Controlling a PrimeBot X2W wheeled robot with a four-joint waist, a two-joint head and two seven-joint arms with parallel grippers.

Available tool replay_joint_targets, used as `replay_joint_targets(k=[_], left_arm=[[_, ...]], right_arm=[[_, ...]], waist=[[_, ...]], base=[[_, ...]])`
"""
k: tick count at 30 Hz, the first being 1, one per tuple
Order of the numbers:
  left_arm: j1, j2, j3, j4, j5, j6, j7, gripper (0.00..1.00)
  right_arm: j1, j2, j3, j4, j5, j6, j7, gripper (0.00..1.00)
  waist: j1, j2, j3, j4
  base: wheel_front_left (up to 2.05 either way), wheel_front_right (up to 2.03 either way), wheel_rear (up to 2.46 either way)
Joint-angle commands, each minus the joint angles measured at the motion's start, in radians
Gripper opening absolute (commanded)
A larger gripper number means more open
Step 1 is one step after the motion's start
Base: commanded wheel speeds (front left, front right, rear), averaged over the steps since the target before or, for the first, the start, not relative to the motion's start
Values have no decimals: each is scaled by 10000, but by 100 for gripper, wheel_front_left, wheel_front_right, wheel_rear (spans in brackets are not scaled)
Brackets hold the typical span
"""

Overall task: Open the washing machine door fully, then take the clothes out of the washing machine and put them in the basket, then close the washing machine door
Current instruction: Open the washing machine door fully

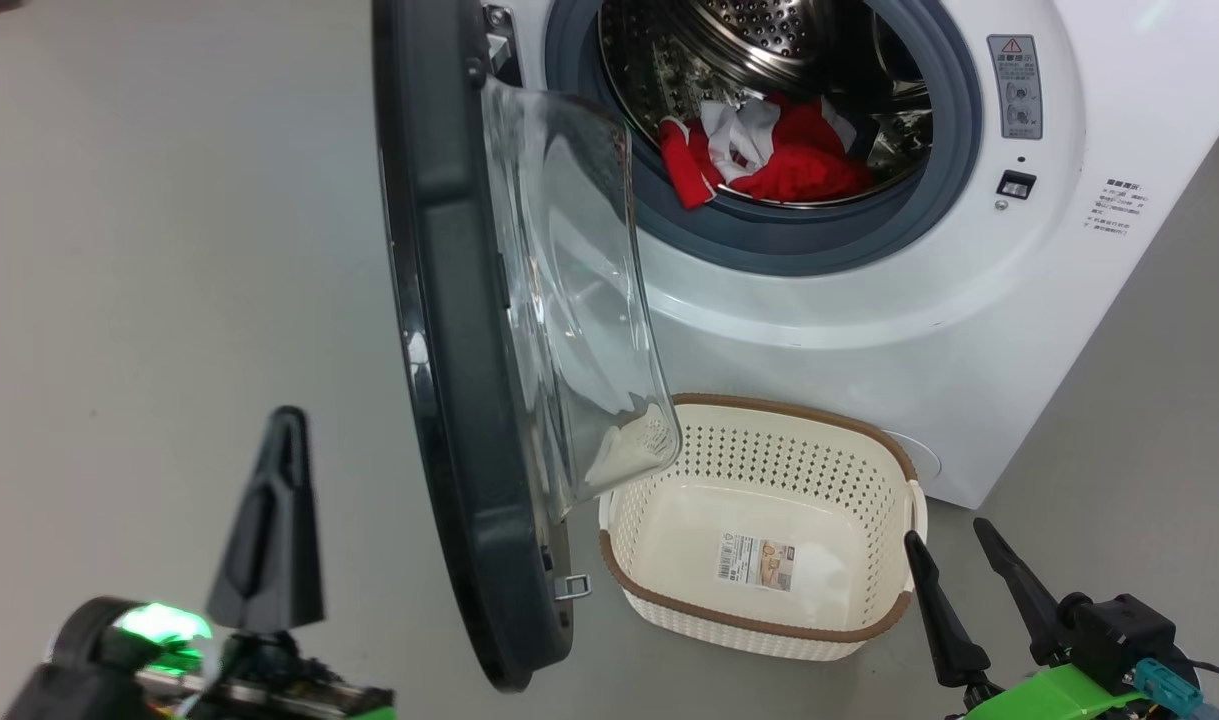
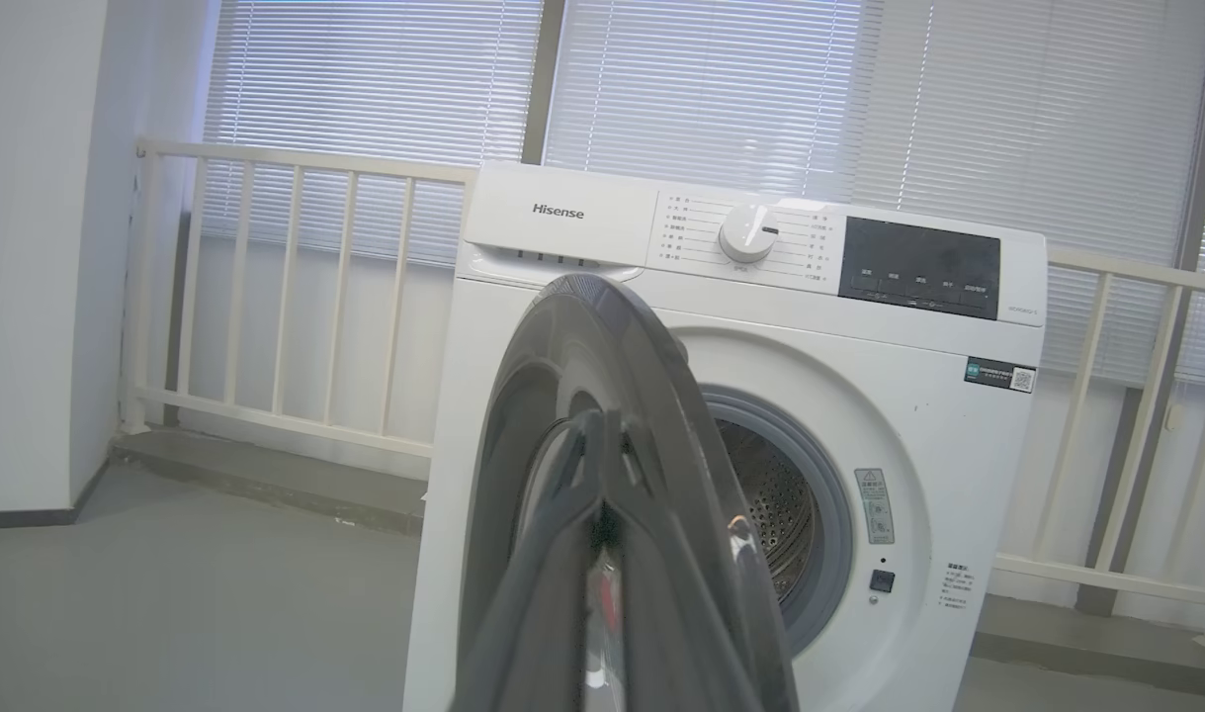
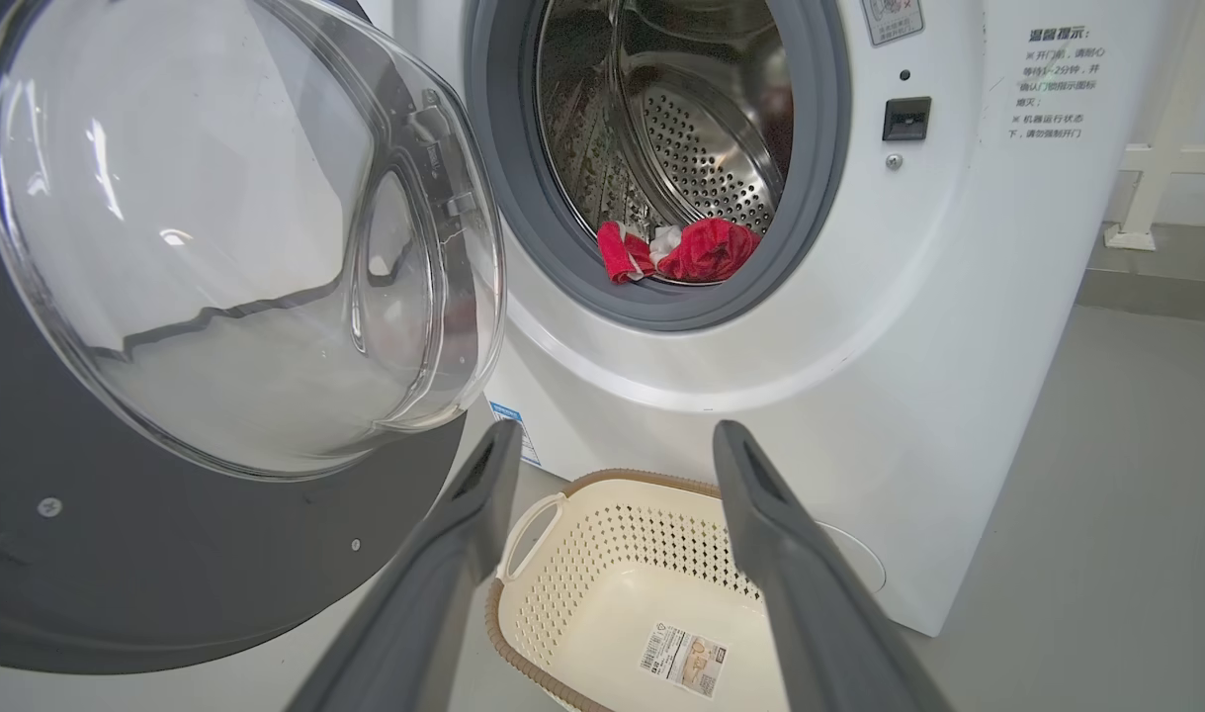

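Observation:
The white washing machine (image 1: pixel 869 330) stands with its door (image 1: pixel 449 350) swung out edge-on toward me, the glass bowl facing right. Red and white clothes (image 1: pixel 769 155) lie at the drum's front lip. The cream basket (image 1: pixel 799 412) sits on the floor below the opening, with nothing in it but a sticker. My left gripper (image 1: pixel 287 415) is shut on nothing, left of the door and apart from it; its wrist view has the shut gripper (image 2: pixel 597 420) before the door's dark outer face (image 2: pixel 642 336). My right gripper (image 1: pixel 944 530) is open beside the basket's right end. From its wrist, the open gripper (image 3: pixel 617 435) frames the basket (image 3: pixel 582 583), with the clothes (image 3: pixel 681 252) above.
Grey floor (image 1: pixel 149 250) spreads left of the door. A white railing (image 2: pixel 286 297) and window blinds (image 2: pixel 721 89) stand behind the machine (image 2: pixel 918 445), and a white wall (image 2: pixel 29 247) closes the left side. The door's latch hook (image 1: pixel 572 586) juts out near the basket.

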Motion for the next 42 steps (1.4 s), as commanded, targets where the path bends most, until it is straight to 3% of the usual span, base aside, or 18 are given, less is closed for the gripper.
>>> replay_joint_targets(k=[1,7,13,19,26,31,42], left_arm=[[-371,93,191,-350,17,-1,-49,0],[-291,93,-1506,-620,502,-293,-49,0],[8,93,-2803,1119,75,-472,-49,0],[-24,93,-3413,2935,-238,-500,-49,0],[-226,93,-3443,4086,-547,-504,-49,0],[-252,93,-3003,4015,-713,-490,-49,0],[-39,93,-2170,3633,-705,1,-49,0]], right_arm=[[-232,-52,172,-267,-157,75,-91,100],[-265,-37,166,-292,-159,75,-91,100],[-279,-8,221,-297,-140,75,-91,100],[-292,-15,265,-283,-117,75,-91,100],[-269,-37,324,-309,-86,75,-91,100],[-240,-44,335,-323,-58,75,-91,100],[-186,-32,291,-324,-53,75,-91,100]], waist=[[0,-1,11,-12],[0,-1,20,-82],[0,-1,72,-160],[0,-1,57,-202],[0,-1,28,-200],[0,-1,-10,-185],[0,-1,-24,-47]], base=[[0,0,0],[0,0,0],[0,0,0],[0,0,0],[0,0,0],[0,0,0],[0,0,0]])
